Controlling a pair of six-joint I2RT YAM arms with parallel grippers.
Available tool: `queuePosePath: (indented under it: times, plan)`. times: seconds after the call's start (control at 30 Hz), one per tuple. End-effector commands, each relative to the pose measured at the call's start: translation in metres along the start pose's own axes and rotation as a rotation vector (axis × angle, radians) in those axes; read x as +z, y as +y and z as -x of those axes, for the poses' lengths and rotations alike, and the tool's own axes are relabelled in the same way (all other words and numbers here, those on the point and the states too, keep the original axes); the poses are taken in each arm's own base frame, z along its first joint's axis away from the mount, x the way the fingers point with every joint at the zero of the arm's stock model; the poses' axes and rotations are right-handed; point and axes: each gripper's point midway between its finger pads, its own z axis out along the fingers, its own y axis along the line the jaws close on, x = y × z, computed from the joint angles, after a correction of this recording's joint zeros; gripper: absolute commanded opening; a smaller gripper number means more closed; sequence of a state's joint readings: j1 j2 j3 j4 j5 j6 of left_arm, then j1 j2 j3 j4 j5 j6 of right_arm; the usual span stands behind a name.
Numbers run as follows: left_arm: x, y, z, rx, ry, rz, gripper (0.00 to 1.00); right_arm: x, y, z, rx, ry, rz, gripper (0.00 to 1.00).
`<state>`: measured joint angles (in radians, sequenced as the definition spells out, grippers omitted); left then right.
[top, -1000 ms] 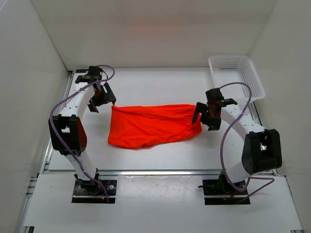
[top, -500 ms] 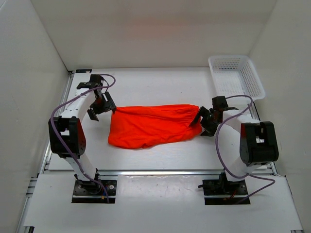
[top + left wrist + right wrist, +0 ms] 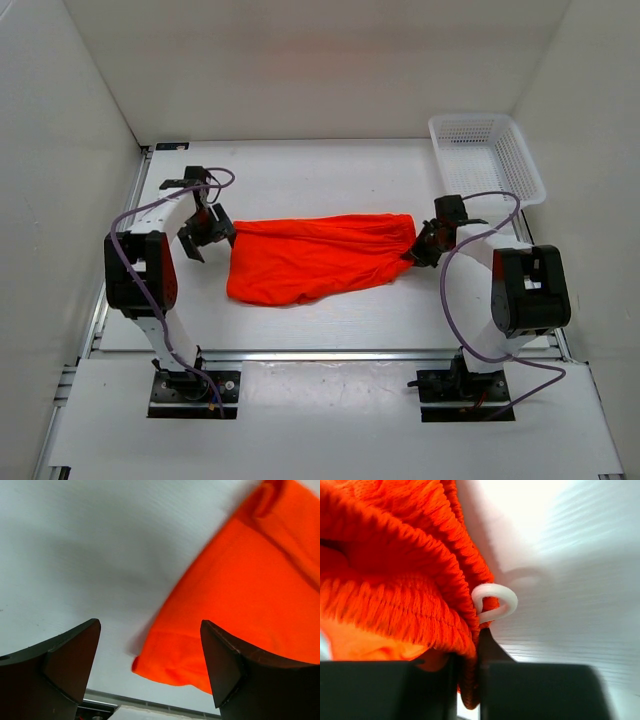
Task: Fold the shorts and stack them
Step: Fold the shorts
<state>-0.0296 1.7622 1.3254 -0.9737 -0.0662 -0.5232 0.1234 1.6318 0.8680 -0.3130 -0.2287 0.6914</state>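
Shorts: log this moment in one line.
shorts: lying on table | left fingers: open, at leg-end corner, not gripping | right fingers: shut on waistband

The shorts [image 3: 315,258] are plain bright orange, with fine ribbing in the same orange along the waistband [image 3: 410,570]. The drawstring loop [image 3: 495,602] is white. The tabletop [image 3: 330,180] and the mesh basket [image 3: 487,155] are white. The left hand [image 3: 210,240] and right hand [image 3: 425,245] are black. The cable [image 3: 442,295] is purple.
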Motion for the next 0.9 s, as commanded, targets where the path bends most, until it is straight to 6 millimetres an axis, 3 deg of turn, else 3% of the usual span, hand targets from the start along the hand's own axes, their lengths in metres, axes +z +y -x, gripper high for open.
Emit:
queuePosePath:
  times: [0.0,0.17,0.27,0.33,0.37,0.4,0.43,0.47,0.7,0.87]
  plan:
    - [0.015,-0.003,-0.005,-0.023,0.034,-0.034,0.92,-0.013,-0.019,0.023,-0.065,-0.084,-0.147,0.0]
    - [0.024,0.002,-0.016,-0.032,0.077,-0.035,0.91,-0.045,-0.013,0.047,-0.183,-0.144,-0.213,0.0]
    - [0.022,-0.011,-0.022,0.0,0.09,-0.079,0.91,-0.059,-0.006,0.052,-0.242,-0.148,-0.232,0.0]
    - [0.028,-0.02,-0.037,0.017,0.128,-0.093,0.83,-0.067,-0.002,0.052,-0.275,-0.159,-0.266,0.0]
    - [0.03,-0.027,-0.039,0.026,0.136,-0.118,0.77,-0.075,0.006,0.057,-0.3,-0.186,-0.265,0.0]
    - [0.029,-0.029,-0.04,0.026,0.142,-0.129,0.38,-0.08,0.008,0.056,-0.311,-0.191,-0.277,0.0]
    - [0.034,-0.028,-0.042,0.016,0.151,-0.123,0.19,-0.082,0.016,0.054,-0.333,-0.194,-0.275,0.0]
    - [0.037,-0.031,-0.046,0.015,0.175,-0.135,0.1,-0.087,0.022,0.053,-0.347,-0.207,-0.271,0.0]
    - [0.045,-0.04,-0.057,0.049,0.218,-0.167,0.1,-0.112,0.085,0.045,-0.49,-0.269,-0.24,0.0]
    - [0.053,-0.046,-0.066,0.065,0.239,-0.181,0.1,-0.107,0.126,0.017,-0.603,-0.245,-0.217,0.0]
